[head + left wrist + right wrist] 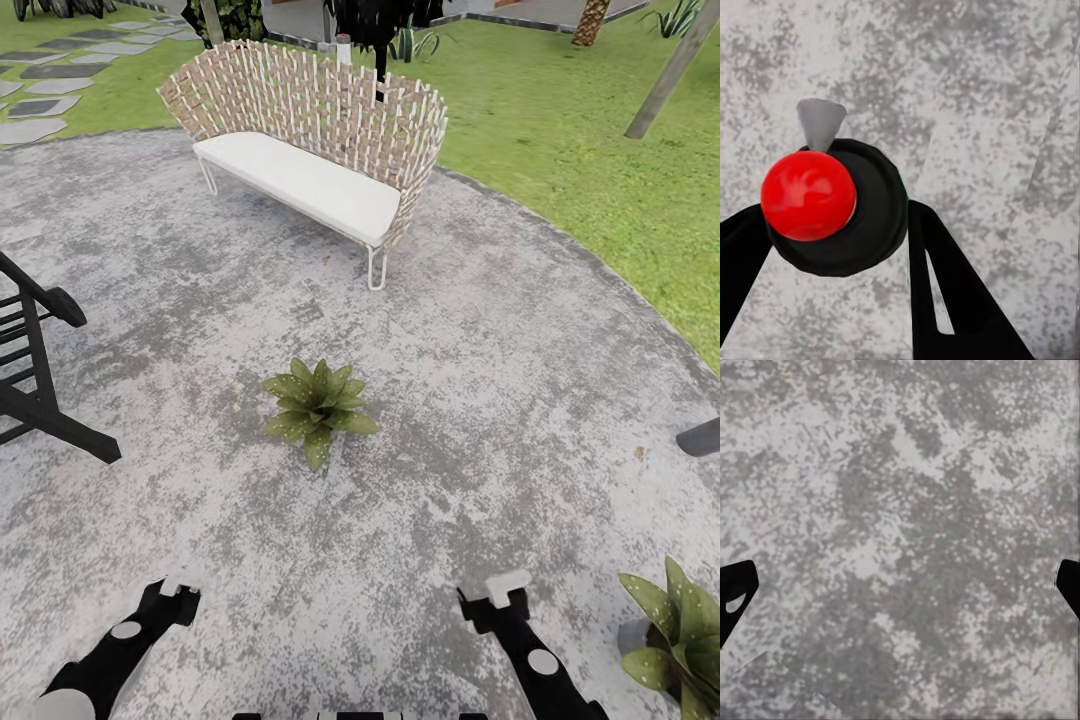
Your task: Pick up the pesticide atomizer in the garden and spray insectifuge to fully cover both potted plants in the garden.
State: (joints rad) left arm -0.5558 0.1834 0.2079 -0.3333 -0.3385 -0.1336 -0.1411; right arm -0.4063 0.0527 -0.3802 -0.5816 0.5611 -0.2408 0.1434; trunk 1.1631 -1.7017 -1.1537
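The pesticide atomizer [808,195] sits between the black fingers of my left gripper [832,225], which is shut on it. I see its round red top, the dark collar beneath and a grey nozzle, above the stone patio. One potted plant [318,405], a rosette of speckled green leaves, stands on the patio ahead of both arms. The second potted plant [680,640] is at the lower right edge, close beside my right arm. My right gripper [900,589] hangs open over bare stone, its fingers spread wide apart.
A wicker sofa [300,150] with a white cushion stands at the far side of the round grey patio [520,380]. A dark wooden chair [40,370] is at the left, a dark object [700,437] at the right edge. Lawn [600,150] and stepping stones [50,70] lie beyond.
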